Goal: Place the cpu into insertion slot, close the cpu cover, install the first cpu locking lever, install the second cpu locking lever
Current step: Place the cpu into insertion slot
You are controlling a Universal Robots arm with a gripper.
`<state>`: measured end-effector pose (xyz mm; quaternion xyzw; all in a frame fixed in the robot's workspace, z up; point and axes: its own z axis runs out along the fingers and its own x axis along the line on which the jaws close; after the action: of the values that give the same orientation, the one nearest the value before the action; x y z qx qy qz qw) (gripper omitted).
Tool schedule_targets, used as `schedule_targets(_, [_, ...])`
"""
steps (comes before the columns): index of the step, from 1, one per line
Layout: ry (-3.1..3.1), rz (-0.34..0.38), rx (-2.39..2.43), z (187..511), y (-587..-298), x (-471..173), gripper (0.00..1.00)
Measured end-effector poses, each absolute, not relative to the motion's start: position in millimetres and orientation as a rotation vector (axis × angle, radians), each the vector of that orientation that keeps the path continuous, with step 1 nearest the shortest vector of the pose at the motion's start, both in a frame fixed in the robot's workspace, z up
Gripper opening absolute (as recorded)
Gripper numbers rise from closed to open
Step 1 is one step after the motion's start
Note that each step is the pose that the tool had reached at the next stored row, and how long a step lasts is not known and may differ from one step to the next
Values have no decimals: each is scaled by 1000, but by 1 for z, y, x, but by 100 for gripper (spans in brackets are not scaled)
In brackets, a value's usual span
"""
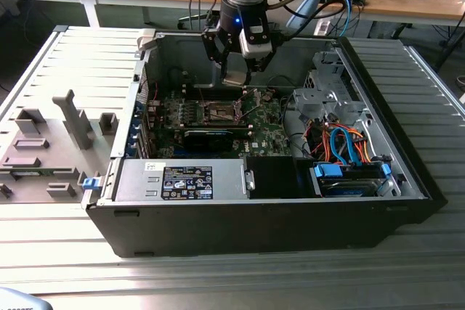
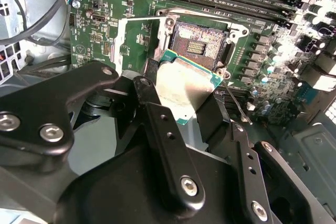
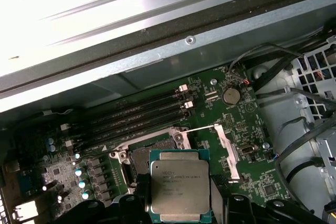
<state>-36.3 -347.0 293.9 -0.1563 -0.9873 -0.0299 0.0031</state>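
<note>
Closest in both wrist views is the black end effector [image 2: 184, 98]. It is closed part way on the cpu [image 2: 185, 80] and pinches two of its sides, so the grey metal top shows. The cpu hangs in the air just over the near edge of the insertion slot [image 2: 197, 43] and is not in it yet. The slot is bare, and the cpu cover [image 3: 227, 150] stands open just beside it. Past the slot lie long black memory sticks [image 3: 136, 116], then the grey wall of the computer case [image 3: 184, 56]. In the exterior view the end effector is in the upper middle of the picture, inside the case on the desk [image 1: 218, 281]. I think the first step is in hand: putting the cpu in. That move calls for lining the chip up square with the slot and lowering it flat and softly.
</note>
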Motion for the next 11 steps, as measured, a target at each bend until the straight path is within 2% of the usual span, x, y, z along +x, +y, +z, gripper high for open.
schedule_targets(11, [-3092,-94,-514,294,-347,-36,55])
